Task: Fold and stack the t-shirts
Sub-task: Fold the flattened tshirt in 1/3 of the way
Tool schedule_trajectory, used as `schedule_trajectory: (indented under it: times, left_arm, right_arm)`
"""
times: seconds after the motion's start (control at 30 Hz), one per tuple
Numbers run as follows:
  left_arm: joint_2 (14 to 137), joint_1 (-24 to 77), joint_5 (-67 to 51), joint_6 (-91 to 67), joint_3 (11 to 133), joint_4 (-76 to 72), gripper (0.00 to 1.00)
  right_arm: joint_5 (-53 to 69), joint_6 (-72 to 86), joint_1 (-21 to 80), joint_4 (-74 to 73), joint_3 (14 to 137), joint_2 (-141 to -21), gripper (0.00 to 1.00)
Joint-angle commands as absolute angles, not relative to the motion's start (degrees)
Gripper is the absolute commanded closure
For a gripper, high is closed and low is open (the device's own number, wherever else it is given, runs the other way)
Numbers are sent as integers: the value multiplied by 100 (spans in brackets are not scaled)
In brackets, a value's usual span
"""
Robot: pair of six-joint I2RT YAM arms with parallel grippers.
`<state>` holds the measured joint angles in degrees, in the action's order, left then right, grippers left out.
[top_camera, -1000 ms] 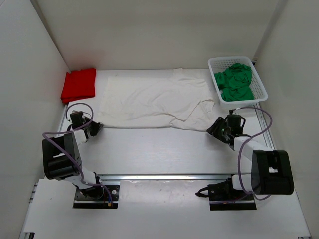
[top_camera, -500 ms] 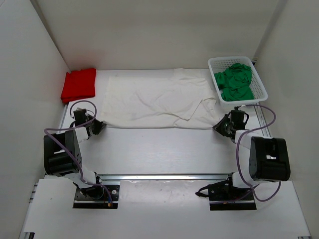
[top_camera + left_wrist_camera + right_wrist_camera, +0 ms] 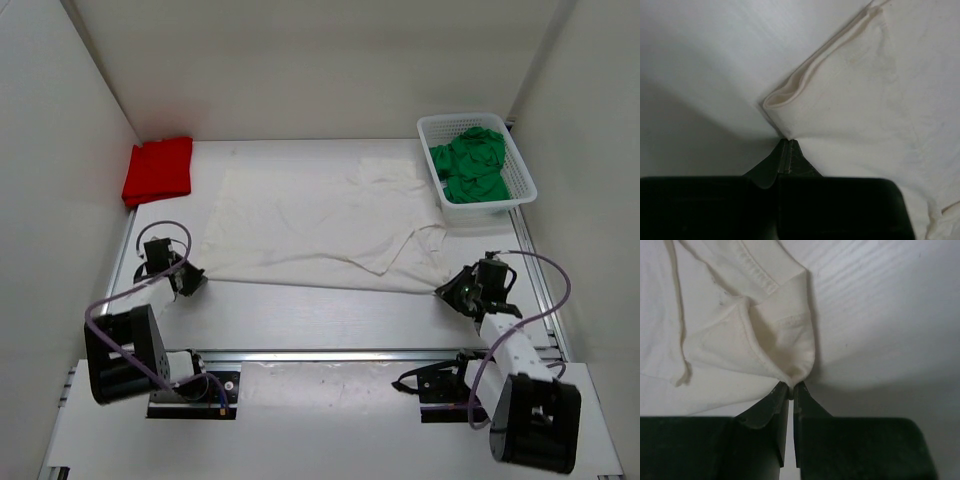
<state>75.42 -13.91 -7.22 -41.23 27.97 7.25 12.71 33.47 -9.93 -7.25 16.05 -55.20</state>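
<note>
Tension first: white t-shirt (image 3: 320, 220) flat on tabletop (image 3: 330, 315), left jaws and right jaws each pinched tight on a near corner. Pull evenly, keep hem taut, lift both corners level, fold away.

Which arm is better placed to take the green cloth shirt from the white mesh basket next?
Probably right: the right hand, shut on the white cloth t-shirt's corner, is on the white mesh basket's side; the left hand is opposite.
</note>
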Motion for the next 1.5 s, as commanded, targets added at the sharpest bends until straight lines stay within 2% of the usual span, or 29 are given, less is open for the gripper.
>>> schedule_trajectory:
  times: [0.0,0.1,0.2,0.23,0.27,0.3,0.33,0.37,0.4,0.43,0.53,0.57,0.6,0.63,0.67,0.7,0.73,0.77,0.83,0.93,1.0,1.33,1.47]
  left_arm:
    - [6796,-1538,-9,-3622,2549,1843,100]
    - [6215,-1056,876,-3683,2777,2826,100]
    - [6039,-1082,738,-3559,2891,3128,97]
    - [6021,-1107,738,-3612,2900,3094,81]
    - [6055,-1107,573,-3525,2961,3024,60]
    - [6099,-1064,563,-3516,3110,3067,48]
    - [6152,-1020,623,-3463,3233,3102,25]
    - [6178,-1002,937,-3428,3452,3224,10]
    - [6179,-784,1114,-3445,3619,3295,3]
    - [6179,-600,1334,-3437,3865,3374,1]
    - [5995,-134,1661,-3393,4279,3306,1]
    - [5925,-80,1426,-3358,4263,3131,1]
    - [5854,121,1267,-3323,4289,2937,1]
    - [5758,332,717,-3192,4089,2466,17]
    - [5800,551,303,-3260,3974,2009,30]
    - [5809,684,64,-3296,3790,1743,34]
    - [5879,990,-286,-3453,3658,1227,44]
    - [5984,1367,-342,-3637,3639,926,51]
    - [6475,2018,-308,-3718,3743,722,53]
    - [6977,2688,-658,-3727,3788,379,62]
    - [7092,3048,-790,-3762,3622,124,63]
    - [6900,3146,-1037,-3911,2848,-580,59]
    - [6908,3208,-1151,-3911,2812,-642,58]
  right_arm:
    - [1179,3585,-750,-1660,1538,-4651,100]
    - [1431,3762,-693,-2142,1722,-4228,100]
    - [1478,3910,-608,-2636,1819,-3859,100]
    - [1311,3929,-519,-2732,1819,-3771,97]
    - [1153,3903,-492,-2768,1889,-3614,86]
    - [1012,3824,-553,-2760,1933,-3517,75]
    - [1098,3780,-693,-2777,1968,-3533,70]
    - [1107,3640,-738,-2803,2125,-3568,57]
    - [1081,3499,-773,-2812,2310,-3603,48]
    - [1151,3376,-765,-2734,2372,-3699,46]
    - [1160,2805,-564,-2751,3004,-4294,44]
    - [1238,2734,-432,-2664,3102,-4446,47]
    - [1318,2646,-109,-2567,3198,-4569,58]
    - [1336,2759,330,-2358,3286,-4857,73]
    - [1345,2768,873,-2007,3278,-5147,79]
    - [1293,2864,1114,-1847,3296,-5281,88]
    - [1083,2944,1569,-1559,3296,-5552,94]
    - [1055,2997,1826,-1242,3287,-5798,97]
    - [1238,3277,2021,-714,3147,-6143,96]
    - [1240,3568,2118,-36,3006,-6713,82]
    - [1238,3673,2110,253,2988,-6951,78]
    - [1301,4113,2101,738,2699,-7672,74]
    - [1327,4113,2171,589,2953,-7997,73]
